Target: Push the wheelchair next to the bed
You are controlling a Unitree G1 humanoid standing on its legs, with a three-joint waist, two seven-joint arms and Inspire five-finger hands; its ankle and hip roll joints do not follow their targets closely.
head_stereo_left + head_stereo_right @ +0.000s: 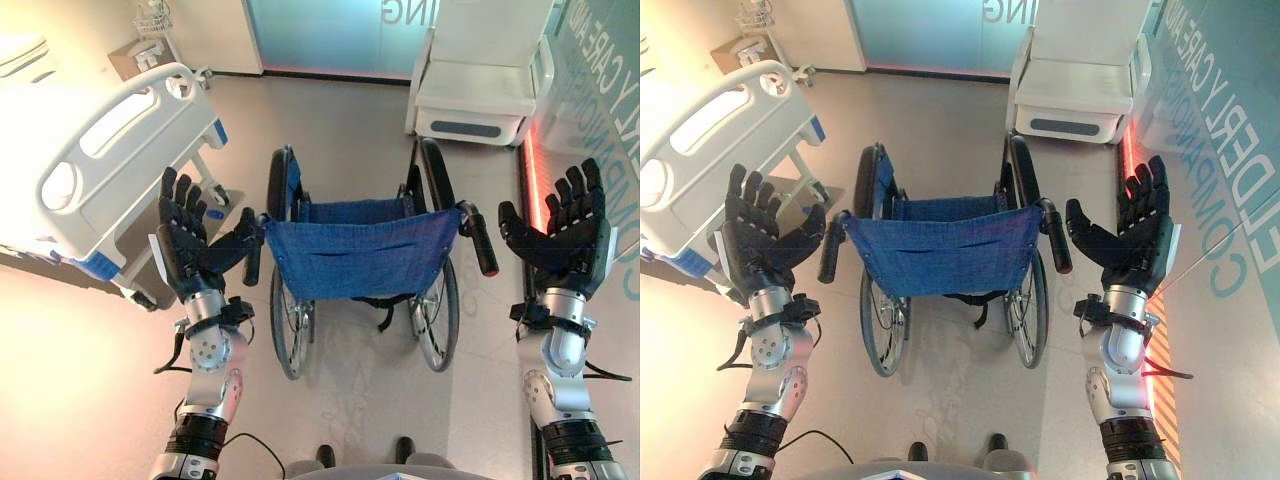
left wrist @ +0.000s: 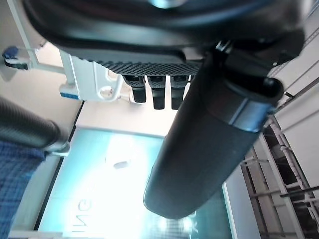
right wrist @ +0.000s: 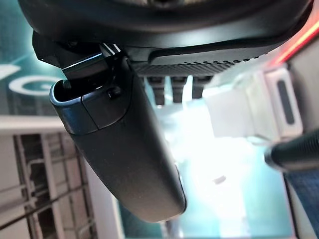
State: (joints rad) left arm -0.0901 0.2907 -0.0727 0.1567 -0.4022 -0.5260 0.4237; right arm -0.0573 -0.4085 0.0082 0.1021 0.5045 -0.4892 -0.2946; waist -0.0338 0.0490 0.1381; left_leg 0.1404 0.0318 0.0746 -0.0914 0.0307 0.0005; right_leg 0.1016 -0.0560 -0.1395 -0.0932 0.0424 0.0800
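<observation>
Pale glossy floor [image 1: 90, 380] runs under everything. Nearest, the left hand [image 1: 185, 245] and right hand [image 1: 570, 235] are raised with palms facing inward, fingers straight and spread, holding nothing. Between them the wheelchair [image 1: 360, 255] with its blue sling back faces away; the left thumb lies just beside the left push handle [image 1: 252, 262], while the right push handle [image 1: 483, 245] sits apart from the right hand. Further left stands the white bed [image 1: 110, 170]; far right, a white armchair [image 1: 480, 90] before a teal glass wall [image 1: 330, 35].
</observation>
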